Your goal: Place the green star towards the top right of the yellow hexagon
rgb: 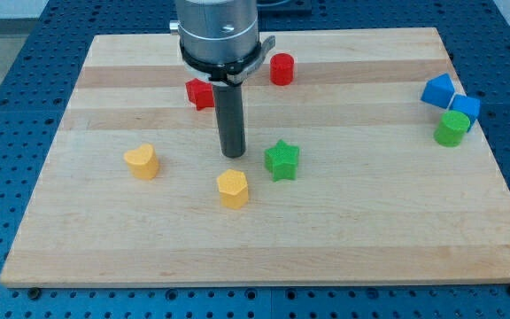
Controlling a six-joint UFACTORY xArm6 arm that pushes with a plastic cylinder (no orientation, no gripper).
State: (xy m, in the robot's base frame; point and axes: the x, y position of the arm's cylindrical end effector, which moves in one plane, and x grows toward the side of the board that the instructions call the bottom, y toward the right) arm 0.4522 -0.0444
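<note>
The green star [282,160] lies near the board's middle. The yellow hexagon [233,189] lies just below and to the left of it, a small gap between them. My tip [232,154] rests on the board to the left of the green star and above the yellow hexagon, touching neither. The dark rod rises from it to the grey arm head at the view's top.
A yellow heart [141,162] lies at the left. A red block [200,93] sits behind the rod and a red cylinder [282,69] near the top. Two blue blocks [437,91] [466,109] and a green cylinder [452,128] cluster at the right edge of the wooden board [370,230].
</note>
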